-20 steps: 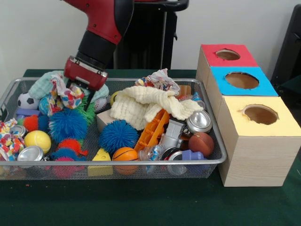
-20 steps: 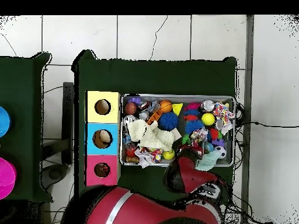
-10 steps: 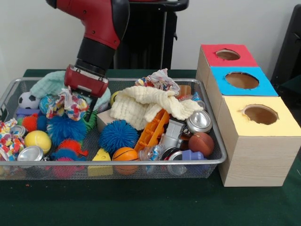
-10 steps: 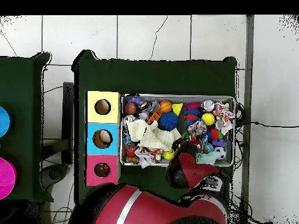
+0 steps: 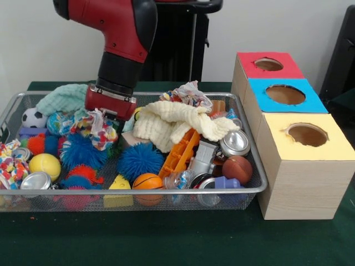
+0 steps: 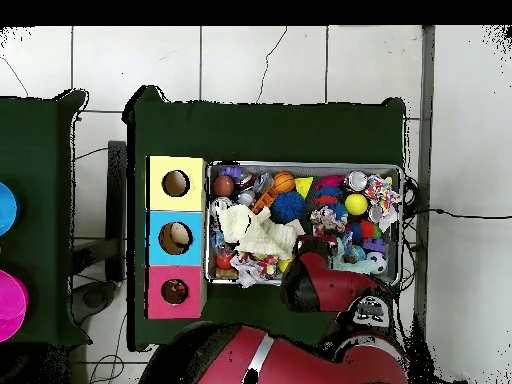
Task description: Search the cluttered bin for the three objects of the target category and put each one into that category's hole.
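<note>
The wire mesh bin (image 5: 166,192) lies on the green table, packed with clutter; it also shows in the overhead view (image 6: 304,165). No plush animal shows in either view. My gripper (image 5: 110,123) is low in the bin's back left part, over a blue puffer ball (image 5: 80,151). A patterned cloth (image 5: 97,128) hangs from it and hides its tips. In the overhead view the arm (image 6: 312,283) covers the gripper. The red-surround hole (image 5: 268,64) is at the far end of the wood box, to the bin's right, and also shows in the overhead view (image 6: 174,291).
A cream muslin cloth (image 5: 177,124) is heaped mid-bin over an orange toy (image 5: 180,152). A teal cloth (image 5: 64,98), soccer ball (image 5: 31,118), yellow ball (image 5: 44,164), second blue puffer (image 5: 138,159), small basketball (image 5: 147,181) and cans (image 5: 235,143) lie around. The blue (image 5: 285,94) and yellow (image 5: 307,134) holes are nearer the camera.
My gripper has moved right and down in the front view, toward the cream cloth. The patterned cloth has gone with it and now drapes over the blue puffer ball.
</note>
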Tool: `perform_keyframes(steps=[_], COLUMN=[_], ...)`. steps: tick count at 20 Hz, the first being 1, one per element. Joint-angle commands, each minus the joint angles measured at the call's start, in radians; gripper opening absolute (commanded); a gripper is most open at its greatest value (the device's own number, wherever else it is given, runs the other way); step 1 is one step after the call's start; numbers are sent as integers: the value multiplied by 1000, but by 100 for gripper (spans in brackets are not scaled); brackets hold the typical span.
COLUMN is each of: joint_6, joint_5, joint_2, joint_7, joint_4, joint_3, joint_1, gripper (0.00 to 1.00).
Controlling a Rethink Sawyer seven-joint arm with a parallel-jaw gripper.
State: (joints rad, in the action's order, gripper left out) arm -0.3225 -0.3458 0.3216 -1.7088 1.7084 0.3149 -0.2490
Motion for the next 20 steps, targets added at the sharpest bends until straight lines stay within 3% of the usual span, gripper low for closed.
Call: perform_keyframes(steps=[1,5,12,17,20], joint_6=[80,101,223,185,175], joint_5=[51,79,29,80,95], joint_2=[54,79,109,89,87], joint_7=[-184,-208,-182,-202,-203], joint_4=[4,35,106,109,117], joint_3=[-169,-165,-339,-267,-261], joint_1=[29,41,-75,-21,-9], gripper=[100,100,100,100,100])
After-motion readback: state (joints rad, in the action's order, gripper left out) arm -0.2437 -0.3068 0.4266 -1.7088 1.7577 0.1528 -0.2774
